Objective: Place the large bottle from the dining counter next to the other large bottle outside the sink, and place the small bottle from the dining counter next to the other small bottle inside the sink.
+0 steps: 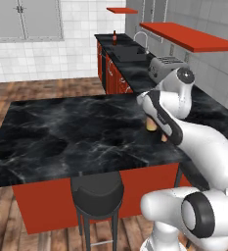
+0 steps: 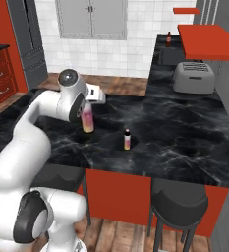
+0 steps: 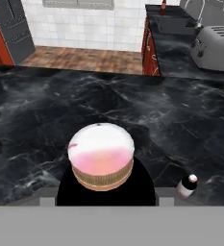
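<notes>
Gripper [image 2: 88, 109] sits over the large bottle [image 2: 88, 119]; we cannot tell its jaw state; small bottle [image 2: 127, 140] stands nearby.

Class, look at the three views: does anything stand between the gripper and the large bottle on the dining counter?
Nothing visible does: the gripper hangs directly over the large pink, white-capped bottle; the small dark-capped bottle stands off to one side.

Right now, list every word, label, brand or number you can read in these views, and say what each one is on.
None can be read.
Large bottle: pink and yellow body, no lettering visible.
Small bottle: too small to tell whether it carries a label.
Toaster: plain silver, no brand visible.
Far bottle by the sink: too small and blurred to read.
</notes>
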{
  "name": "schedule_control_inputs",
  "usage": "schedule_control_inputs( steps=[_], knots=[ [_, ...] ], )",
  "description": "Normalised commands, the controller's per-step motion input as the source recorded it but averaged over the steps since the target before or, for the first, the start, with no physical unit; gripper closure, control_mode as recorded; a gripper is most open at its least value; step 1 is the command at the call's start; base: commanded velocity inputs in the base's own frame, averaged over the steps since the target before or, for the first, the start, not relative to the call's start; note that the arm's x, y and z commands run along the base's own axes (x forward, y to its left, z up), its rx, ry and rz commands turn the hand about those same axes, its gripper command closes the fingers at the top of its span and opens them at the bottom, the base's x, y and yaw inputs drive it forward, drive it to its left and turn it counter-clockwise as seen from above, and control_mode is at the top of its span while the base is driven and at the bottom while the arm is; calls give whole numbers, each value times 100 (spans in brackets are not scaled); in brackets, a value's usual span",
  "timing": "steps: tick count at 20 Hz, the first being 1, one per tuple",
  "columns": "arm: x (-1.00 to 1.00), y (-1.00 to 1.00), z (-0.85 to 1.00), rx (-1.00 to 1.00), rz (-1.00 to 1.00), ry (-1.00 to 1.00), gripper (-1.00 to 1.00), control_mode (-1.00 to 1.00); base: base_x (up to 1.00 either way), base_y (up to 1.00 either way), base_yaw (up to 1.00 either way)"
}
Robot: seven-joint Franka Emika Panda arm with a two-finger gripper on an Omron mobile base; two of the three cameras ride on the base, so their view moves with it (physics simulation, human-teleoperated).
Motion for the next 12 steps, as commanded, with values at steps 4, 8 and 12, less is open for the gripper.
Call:
schedule_control_inputs(
  steps=[4, 8, 12],
  knots=[
    [-49, 9, 47, 0, 2, -20, 100, -100, 0, 0, 0],
    [-55, 2, 38, 0, 2, -22, 100, -100, 0, 0, 0],
    [-58, 0, 31, 1, -1, -6, 100, -100, 0, 0, 0]
  ],
)
